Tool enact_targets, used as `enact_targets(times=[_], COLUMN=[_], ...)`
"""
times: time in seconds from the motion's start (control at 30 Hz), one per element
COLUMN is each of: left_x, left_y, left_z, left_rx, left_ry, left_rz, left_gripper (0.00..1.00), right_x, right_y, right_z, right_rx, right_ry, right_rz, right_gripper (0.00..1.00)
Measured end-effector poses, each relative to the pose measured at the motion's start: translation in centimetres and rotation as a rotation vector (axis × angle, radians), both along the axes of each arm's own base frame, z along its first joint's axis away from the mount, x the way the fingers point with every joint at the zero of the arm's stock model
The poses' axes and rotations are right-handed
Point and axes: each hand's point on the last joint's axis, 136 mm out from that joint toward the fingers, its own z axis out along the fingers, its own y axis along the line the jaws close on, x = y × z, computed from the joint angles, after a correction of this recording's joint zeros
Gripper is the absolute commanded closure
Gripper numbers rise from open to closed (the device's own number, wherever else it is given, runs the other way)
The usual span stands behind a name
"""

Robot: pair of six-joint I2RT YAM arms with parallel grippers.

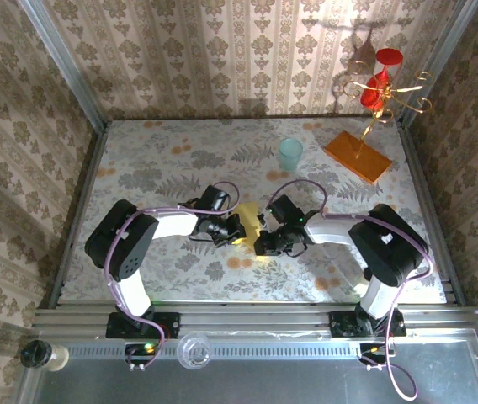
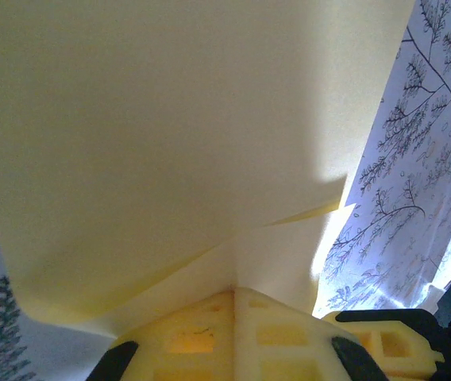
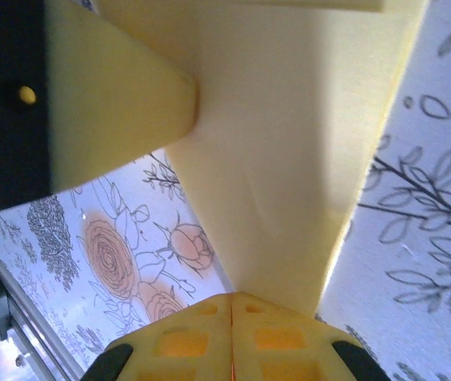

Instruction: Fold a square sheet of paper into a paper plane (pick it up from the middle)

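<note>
I have both arms meeting over the middle of the surface [image 1: 180, 160], with the sheet of paper [image 1: 249, 212] caught between them. The left end effector [image 1: 232, 229] has its fingers pressed together on one margin of the paper, and in its wrist view the sheet fans out ahead of the fingertips in overlapping layers with a loose lower edge. The right end effector [image 1: 266, 240], just beside the left one, is likewise pinched shut on the paper, which runs ahead of its fingertips as a narrower strip with a soft crease down it. I judge the sheet to be very light, limp and easy to tear or wrinkle. It will sag wherever it is unsupported, and it may slip out of smooth pads if I pull the two grips apart too briskly. I would keep each hold close to a folded edge, where the doubled layers are stiffer, and avoid the single-ply flap. Beneath both end effectors the patterned surface lies bare, so there is room to lay the paper down and press a crease. The pale cup [image 1: 290, 154] stands beyond the right end effector, well apart. The orange slab [image 1: 357, 156] sits further off to its right, so I would avoid sweeping that way.
</note>
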Motion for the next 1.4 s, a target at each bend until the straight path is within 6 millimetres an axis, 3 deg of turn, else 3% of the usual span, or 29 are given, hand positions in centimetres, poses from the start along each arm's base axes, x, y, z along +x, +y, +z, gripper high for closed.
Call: enact_targets(times=[0.33,0.47,0.6,0.7,0.87,1.03,1.4], left_x=[0.0,0.0,0.2,0.5,0.8,0.8,1.1], left_y=[0.0,-0.1,-0.3,-0.6,-0.8,-0.8,-1.0], left_z=[0.0,0.0,0.1,0.1,0.1,0.2,0.4], left_rx=[-0.005,-0.005,-0.009,-0.012,-0.012,-0.009,-0.010], left_ry=[0.004,0.003,-0.001,-0.010,-0.017,-0.022,-0.042], left_rz=[-0.008,-0.017,-0.028,-0.038,-0.049,-0.059,-0.066], left_gripper=[0.94,0.94,0.94,0.94,0.94,0.94,0.94], right_x=[-1.5,-1.5,0.1,1.1,2.6,2.8,2.8], right_y=[-1.6,-1.7,-1.2,-0.8,0.1,0.1,-0.5], right_z=[0.1,1.8,4.2,4.8,3.4,1.7,0.1], right_rx=[-0.001,0.027,0.051,0.056,0.028,-0.011,-0.074], right_ry=[0.006,-0.024,-0.092,-0.101,-0.062,-0.024,0.005], right_rz=[-0.015,-0.039,-0.080,-0.109,-0.135,-0.136,-0.143], right_gripper=[0.86,0.67,0.72,0.82,0.91,0.93,0.95])
